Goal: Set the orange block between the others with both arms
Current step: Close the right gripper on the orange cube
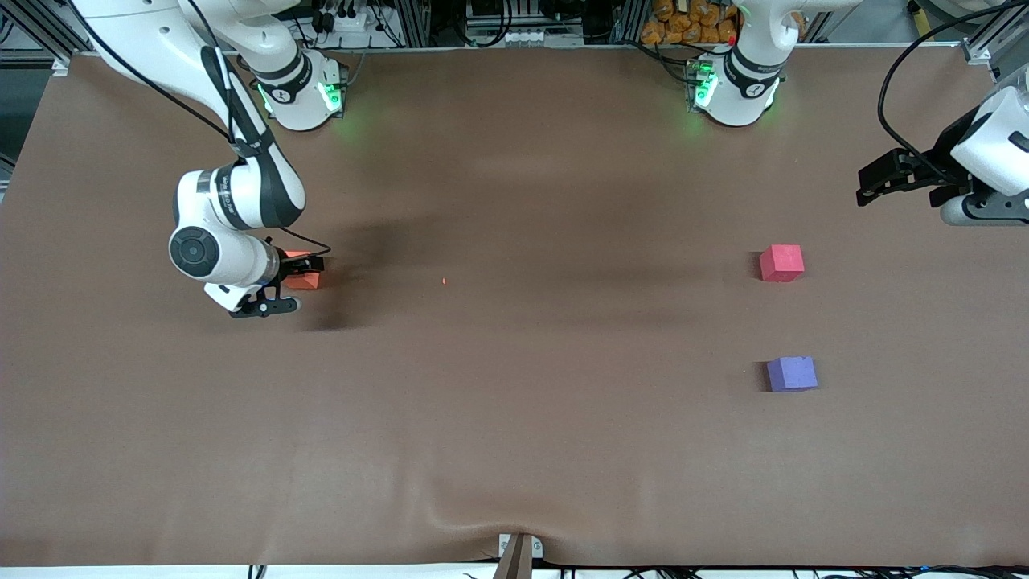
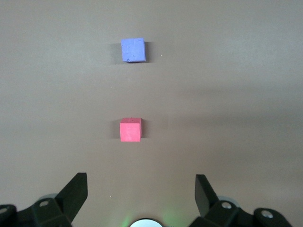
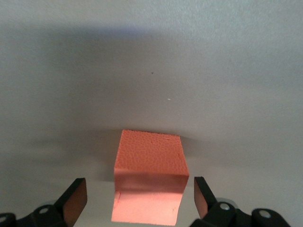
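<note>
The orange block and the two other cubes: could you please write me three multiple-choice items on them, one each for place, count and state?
1. Which cube lies nearest the front camera?
A. purple cube
B. pinkish-red cube
C. orange block

2. How many cubes are on the table?
A. two
B. three
C. four

3. How does the right end effector stand?
A. shut on the pinkish-red cube
B. open, straddling the orange block
C. open over the purple cube

Answers:
1 A: the purple cube shows lower in the front view than the pinkish-red cube and the orange block.
2 B: those three lie on the table.
3 B: the right end effector has one finger on each side of the orange block, with gaps.
</note>
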Available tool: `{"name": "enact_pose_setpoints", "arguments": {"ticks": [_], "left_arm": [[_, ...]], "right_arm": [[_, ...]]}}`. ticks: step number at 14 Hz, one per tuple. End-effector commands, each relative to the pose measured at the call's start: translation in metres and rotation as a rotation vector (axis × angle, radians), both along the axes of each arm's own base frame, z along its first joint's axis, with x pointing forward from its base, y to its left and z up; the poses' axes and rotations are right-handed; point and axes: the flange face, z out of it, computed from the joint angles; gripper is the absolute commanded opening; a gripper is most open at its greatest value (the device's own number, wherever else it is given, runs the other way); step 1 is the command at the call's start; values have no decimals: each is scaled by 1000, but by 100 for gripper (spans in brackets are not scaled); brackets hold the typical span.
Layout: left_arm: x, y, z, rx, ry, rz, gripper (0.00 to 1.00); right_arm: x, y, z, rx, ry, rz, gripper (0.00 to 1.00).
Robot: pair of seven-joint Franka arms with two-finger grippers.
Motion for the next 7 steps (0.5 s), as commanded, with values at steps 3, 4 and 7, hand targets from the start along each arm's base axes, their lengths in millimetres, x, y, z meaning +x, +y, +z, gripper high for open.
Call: {"name": "enact_pose_setpoints", "arguments": {"ticks": [3, 4, 7], "left_arm": [[-1, 3, 2, 2, -6, -14, 100], [-2, 3, 2, 3, -6, -14, 100], [-1, 3, 1, 2, -6, -14, 100]], "right_arm": [[-6, -10, -16, 0, 15, -29, 82], [-6, -12, -19, -1, 21, -32, 53], [-5, -19, -19, 0, 23, -50, 26]]}}
